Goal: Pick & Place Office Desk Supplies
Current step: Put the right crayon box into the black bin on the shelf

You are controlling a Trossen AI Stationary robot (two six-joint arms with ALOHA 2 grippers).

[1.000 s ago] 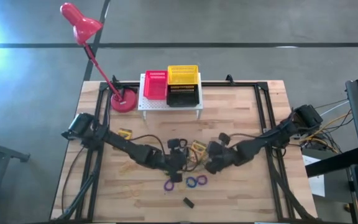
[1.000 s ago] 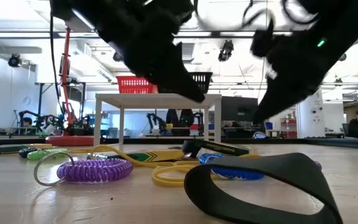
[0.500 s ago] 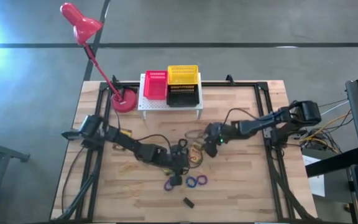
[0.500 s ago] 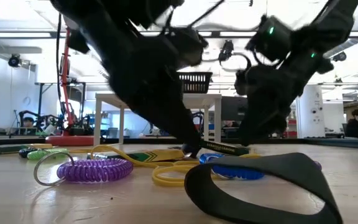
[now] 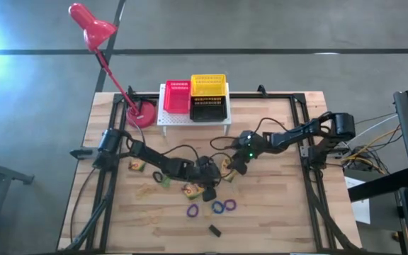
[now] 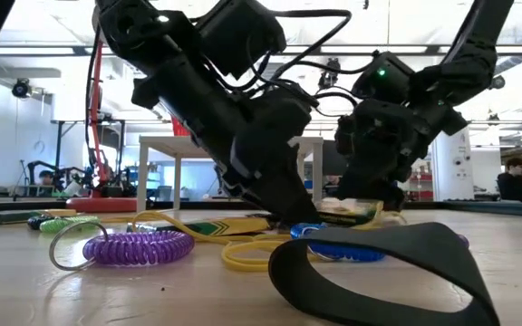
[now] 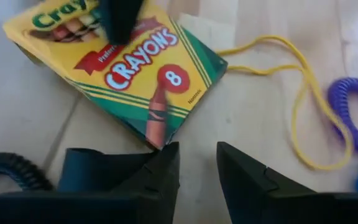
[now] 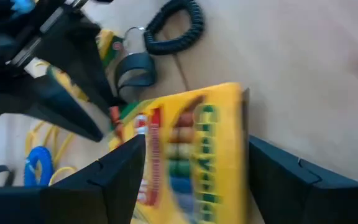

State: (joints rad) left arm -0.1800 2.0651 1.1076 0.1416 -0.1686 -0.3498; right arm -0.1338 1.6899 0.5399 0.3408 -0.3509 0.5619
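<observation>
A yellow-and-green crayon box (image 8: 191,155) lies flat on the table near its middle (image 5: 225,168). My right gripper (image 8: 196,142) is open and low over it, one finger on each side; whether the fingers touch the box, I cannot tell. My left gripper (image 7: 197,168) is down at the table just beside this box's corner (image 7: 157,140). A narrow gap shows bare wood between its fingers, which hold nothing. More crayon boxes (image 5: 163,180) (image 5: 190,190) lie by the left arm. A thin yellow rubber band (image 7: 291,93) and a purple coil loop (image 7: 353,118) lie close by.
Purple (image 5: 192,210) and blue (image 5: 222,207) loops and a small black block (image 5: 214,229) lie toward the near edge. A wide black band (image 6: 379,263) stands close to the low camera. The white rack with baskets (image 5: 193,113) and the red lamp's base (image 5: 140,115) stand at the far edge.
My left gripper has come down from above the table to the wood beside the crayon box. My right gripper has gone toward the far edge, then sunk over that box. The left arm has dropped low, uncovering two crayon boxes on its near side.
</observation>
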